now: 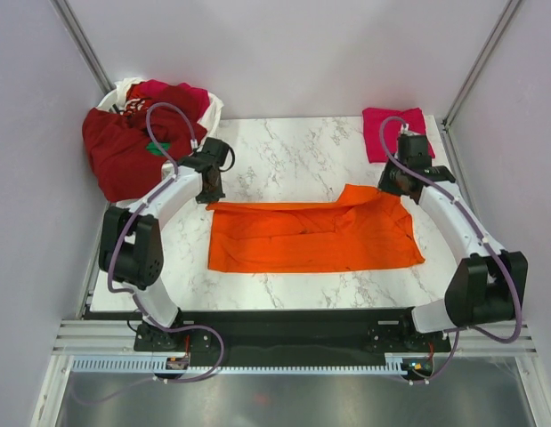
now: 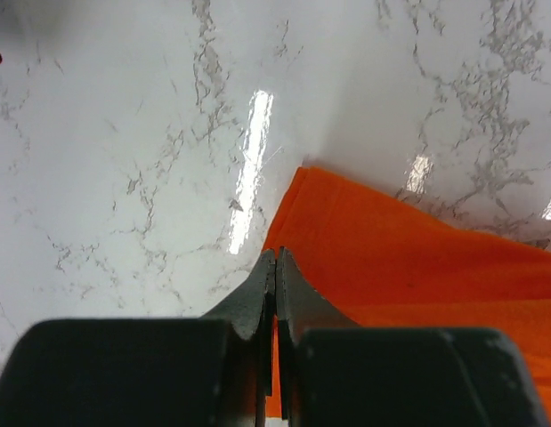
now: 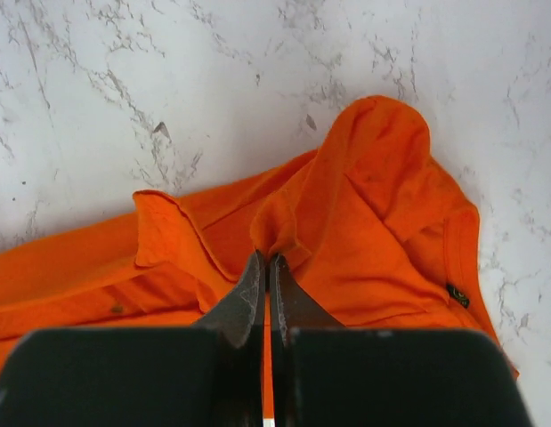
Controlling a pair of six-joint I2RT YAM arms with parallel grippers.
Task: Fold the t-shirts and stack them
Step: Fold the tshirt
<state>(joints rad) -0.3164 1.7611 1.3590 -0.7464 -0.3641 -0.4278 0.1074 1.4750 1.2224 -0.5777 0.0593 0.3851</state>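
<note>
The orange shirt [image 1: 315,238] lies mid-frame on the table [image 1: 284,151]. The left gripper [image 2: 276,260] clamps its upper-left corner; the right gripper [image 3: 267,263] pinches bunched upper-right cloth. Advise lifting both evenly, cloth taut, then folding toward the lower edge.

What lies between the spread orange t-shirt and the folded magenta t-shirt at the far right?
Top view: the right end effector, pinching the bright orange cloth t-shirt, and bare white marble table before the magenta cloth t-shirt.
</note>
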